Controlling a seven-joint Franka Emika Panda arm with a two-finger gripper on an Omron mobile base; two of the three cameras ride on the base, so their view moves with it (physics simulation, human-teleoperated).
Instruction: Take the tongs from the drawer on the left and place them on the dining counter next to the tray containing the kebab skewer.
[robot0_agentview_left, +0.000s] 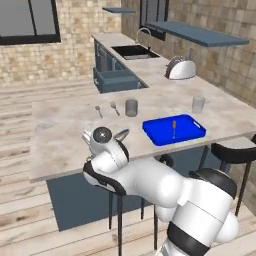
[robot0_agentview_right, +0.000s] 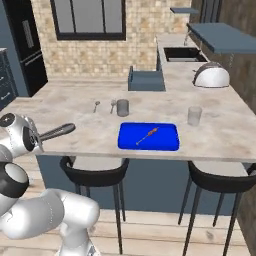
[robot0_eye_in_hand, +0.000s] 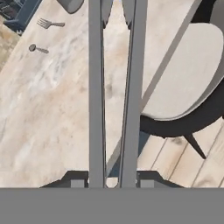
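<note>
Claw clamped on tongs, held over table edge well short of tray; if I release here, they could tip off onto the floor.

tongs tips cut off, top edge
</note>
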